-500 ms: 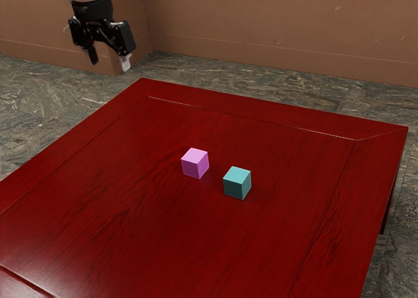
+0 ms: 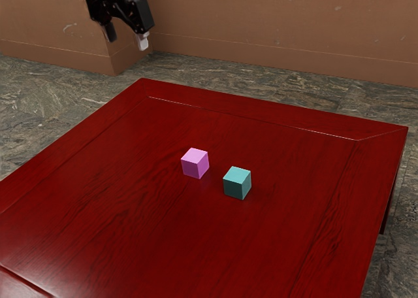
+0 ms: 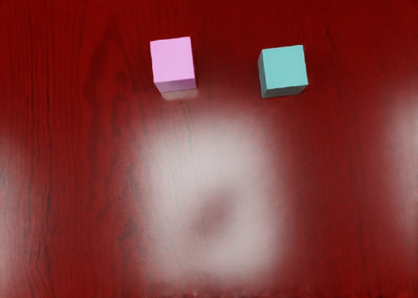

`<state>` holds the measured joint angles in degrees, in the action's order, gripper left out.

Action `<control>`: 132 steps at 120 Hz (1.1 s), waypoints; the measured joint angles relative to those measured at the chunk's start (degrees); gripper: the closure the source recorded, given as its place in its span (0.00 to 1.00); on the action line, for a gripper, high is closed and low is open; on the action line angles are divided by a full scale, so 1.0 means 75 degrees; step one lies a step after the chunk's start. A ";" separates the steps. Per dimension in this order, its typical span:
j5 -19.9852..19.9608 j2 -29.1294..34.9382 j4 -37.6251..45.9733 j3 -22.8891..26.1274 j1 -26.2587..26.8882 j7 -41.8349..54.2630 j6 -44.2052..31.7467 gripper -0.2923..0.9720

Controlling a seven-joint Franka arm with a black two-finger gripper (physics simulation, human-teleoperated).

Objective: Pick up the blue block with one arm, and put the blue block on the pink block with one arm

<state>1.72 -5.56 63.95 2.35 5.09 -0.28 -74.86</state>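
Observation:
The blue block (image 2: 237, 182), teal in colour, sits on the red table (image 2: 130, 239) near its middle. The pink block (image 2: 195, 163) stands just to the exterior view's left of it, a small gap between them. My gripper (image 2: 127, 38) hangs high above the table's far left corner, well away from both blocks, open and holding nothing. From the wrist camera the pink block (image 3: 173, 63) and the blue block (image 3: 283, 69) lie side by side, apart, on the dark red wood (image 3: 65, 180).
A brown wall (image 2: 274, 17) runs behind the table, with stone floor (image 2: 39, 108) around it. The table has a raised rim (image 2: 261, 112) along its far edge.
My gripper has risen and shifted toward the exterior view's right. Both blocks stay where they were.

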 joint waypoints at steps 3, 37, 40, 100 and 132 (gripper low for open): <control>0.0009 -0.0119 0.0001 0.0033 0.0096 -0.0002 -0.0008 0.23; 0.0046 -0.1157 0.0076 0.0188 0.0251 -0.0008 -0.0599 0.23; 0.0048 -0.1200 0.0077 0.0204 0.0252 -0.0009 -0.0656 0.23; 0.0007 -0.0984 0.3896 0.0769 0.0265 0.0030 -0.4126 0.23; 0.0046 -0.1636 0.3737 0.0924 0.0260 0.0054 -0.5093 0.23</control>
<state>2.07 -17.83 91.98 9.28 7.04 0.12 -113.05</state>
